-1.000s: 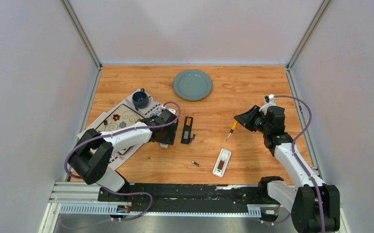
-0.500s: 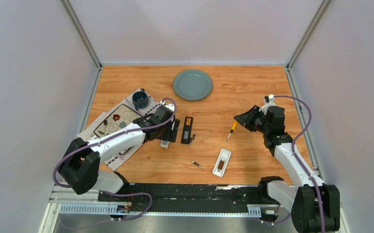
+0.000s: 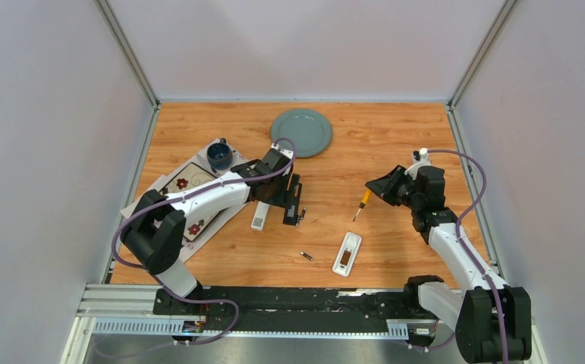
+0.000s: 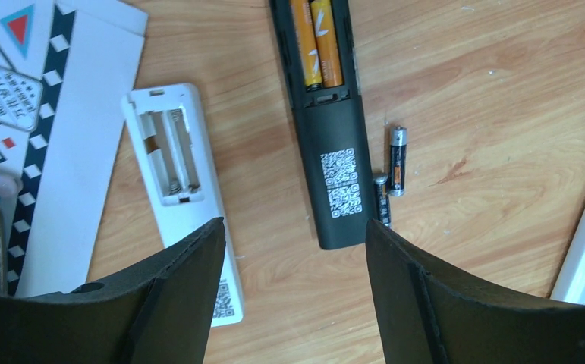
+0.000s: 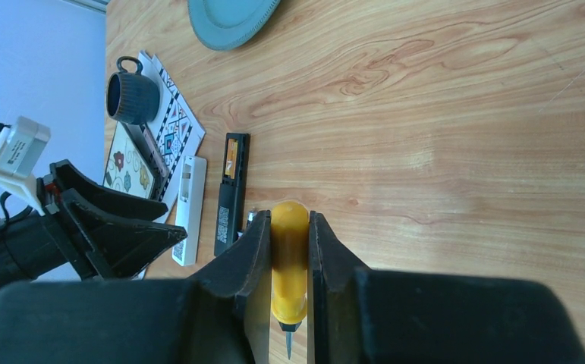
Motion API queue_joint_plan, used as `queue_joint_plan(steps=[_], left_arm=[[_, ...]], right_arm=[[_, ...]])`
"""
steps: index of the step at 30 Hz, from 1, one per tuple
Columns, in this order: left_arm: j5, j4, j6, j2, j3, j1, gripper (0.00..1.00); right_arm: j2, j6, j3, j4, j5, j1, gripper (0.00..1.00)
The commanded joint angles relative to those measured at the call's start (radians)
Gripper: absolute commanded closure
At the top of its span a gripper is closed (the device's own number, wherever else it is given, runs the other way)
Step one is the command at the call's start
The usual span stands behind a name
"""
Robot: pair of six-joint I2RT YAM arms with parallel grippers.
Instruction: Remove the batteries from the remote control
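A black remote [image 4: 338, 167] lies back-up with its cover off; two orange batteries [image 4: 316, 42] sit in its compartment. Two dark loose batteries [image 4: 397, 159] lie beside its right edge. Another loose battery [image 3: 306, 255] lies nearer the front. My left gripper [image 4: 293, 227] is open and empty, hovering above the black remote's [image 3: 292, 214] near end. A white remote [image 4: 171, 152] with an empty compartment lies to its left. My right gripper [image 5: 290, 220] is shut on a yellow-handled screwdriver [image 5: 290, 250], held above the table right of centre [image 3: 363, 200].
A second white remote [image 3: 347, 252] lies open at the front centre-right. A patterned placemat [image 3: 179, 193] with a dark blue mug [image 3: 219, 155] is at the left. A grey-green plate [image 3: 301, 132] sits at the back. Metal rails border the table.
My left gripper has moved right and away from over the white remote to over the black remote, uncovering the white remote. The right arm and screwdriver have not moved.
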Motion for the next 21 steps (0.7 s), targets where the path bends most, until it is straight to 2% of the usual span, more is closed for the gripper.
queue_joint_plan(steps=[1, 14, 21], left_arm=[[-0.001, -0.039, 0.004, 0.078, 0.091, -0.025, 0.25], [-0.037, -0.073, -0.006, 0.275, 0.217, -0.064, 0.27], [-0.048, -0.039, -0.014, 0.310, 0.217, -0.068, 0.36]], right_arm=[[0.009, -0.002, 0.003, 0.062, -0.013, -0.001, 1.00], [0.049, -0.014, 0.021, 0.070, -0.016, -0.001, 1.00], [0.060, -0.014, 0.021, 0.070, -0.020, -0.001, 1.00]])
